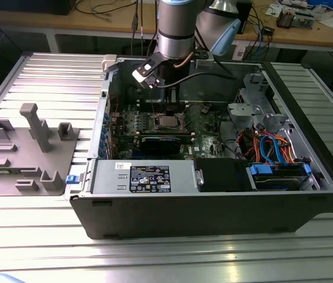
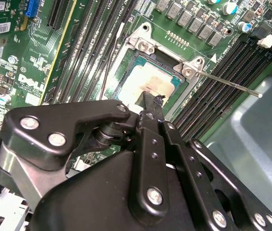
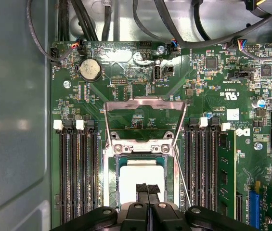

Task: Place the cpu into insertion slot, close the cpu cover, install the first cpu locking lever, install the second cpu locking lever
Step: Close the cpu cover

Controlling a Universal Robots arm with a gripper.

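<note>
Ext. view's left: 1 grey fixture plate (image 1: pixel 25 147) on slatted desk (image 1: pixel 48 71). Centre: 1 open PC case (image 1: pixel 213 206), with 1 arm (image 1: pixel 175 29) reaching down into it over green board (image 1: pixel 204 127).

Both wrist views: 1 cpu (image 3: pixel 140 173) flat in 1 insertion slot (image 3: pixel 112 183).

First wrist view: 1 cpu cover (image 3: pixel 145 102) flipped up. 1 thin lever rod (image 3: pixel 181 178) angled off beside slot.

End effector (image 3: pixel 148 189): fingers pressed together, nothing between. Tips over cpu, contact unclear.

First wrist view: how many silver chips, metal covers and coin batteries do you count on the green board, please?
Silver chip: 1
Metal cover: 1
Coin battery: 1
Total: 3
</note>
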